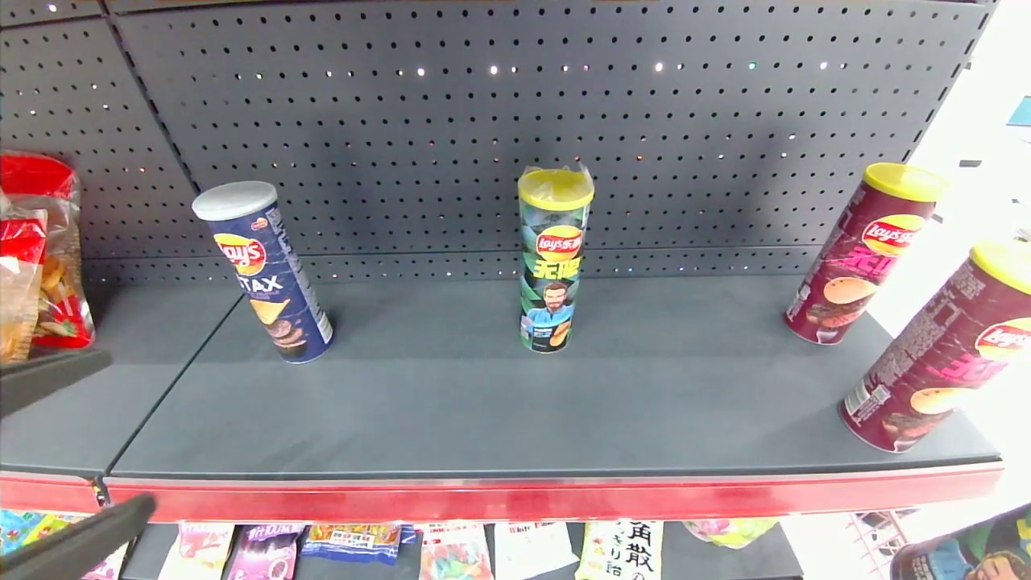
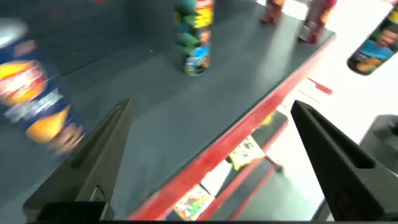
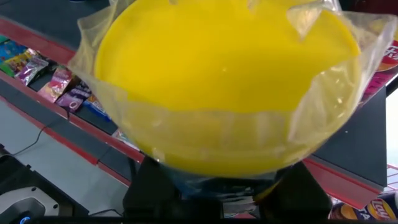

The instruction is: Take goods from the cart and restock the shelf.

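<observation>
On the dark grey shelf [image 1: 483,403] stand a blue chip can [image 1: 266,274] at the left, a green chip can [image 1: 554,266] in the middle, and two maroon cans [image 1: 866,258] [image 1: 938,354] at the right. My left gripper [image 1: 130,428] hangs open and holds nothing at the shelf's front left, in front of the blue can [image 2: 34,93]. My right gripper [image 3: 224,186] is shut on another green chip can [image 2: 375,45] with a yellow lid [image 3: 224,81] in torn plastic wrap. That can [image 1: 962,552] is off the shelf's front right, below the red edge.
A perforated back panel [image 1: 515,121] closes the shelf behind. Red snack bags [image 1: 32,258] stand on the neighbouring section at the left. Several snack packets [image 1: 451,552] lie on the level beneath the red front strip [image 1: 564,495]. Wide gaps separate the cans.
</observation>
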Robot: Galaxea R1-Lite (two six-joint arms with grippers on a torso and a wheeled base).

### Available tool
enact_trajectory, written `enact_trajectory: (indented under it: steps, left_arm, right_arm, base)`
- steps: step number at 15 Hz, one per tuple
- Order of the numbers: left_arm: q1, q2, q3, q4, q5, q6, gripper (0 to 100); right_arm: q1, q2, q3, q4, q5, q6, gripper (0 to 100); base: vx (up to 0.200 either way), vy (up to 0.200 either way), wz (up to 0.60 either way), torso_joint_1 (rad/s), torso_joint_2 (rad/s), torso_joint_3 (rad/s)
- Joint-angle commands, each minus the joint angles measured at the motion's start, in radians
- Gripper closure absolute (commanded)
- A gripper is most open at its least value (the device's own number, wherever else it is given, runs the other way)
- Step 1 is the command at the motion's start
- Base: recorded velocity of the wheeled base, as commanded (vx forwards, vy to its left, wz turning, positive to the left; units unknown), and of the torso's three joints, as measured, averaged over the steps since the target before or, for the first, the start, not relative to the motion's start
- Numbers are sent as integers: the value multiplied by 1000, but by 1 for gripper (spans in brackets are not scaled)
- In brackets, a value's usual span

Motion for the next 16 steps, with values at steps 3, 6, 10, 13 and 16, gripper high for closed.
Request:
enact_trajectory:
  steps: [3, 6, 10, 13, 16]
  left_arm:
    - [-127, 509, -123, -249, -48, 68, 0]
    - [-156, 676, -211, -341, -51, 74, 0]
    - [-164, 874, -404, -350, -88, 118, 0]
    - [-182, 978, -525, -350, -94, 132, 0]
    - [-210, 1049, -607, -350, -129, 132, 0]
  right_arm:
    - [0, 33, -6, -1, 0, -1, 100]
    - [0, 33, -6, -1, -1, -1, 100]
    - [-1, 35, -5, -1, -3, -1, 100]
    - [-1, 35, -3, 0, -4, -1, 100]
    - [-3, 42, -5, 0, -4, 1, 100]
  base:
    - [0, 0, 0, 0, 0, 0]
    - [0, 0, 0, 0, 0, 0]
    - [0, 0, 0, 0, 0, 0]
    - [0, 0, 0, 0, 0, 0]
    - [0, 0, 0, 0, 0, 0]
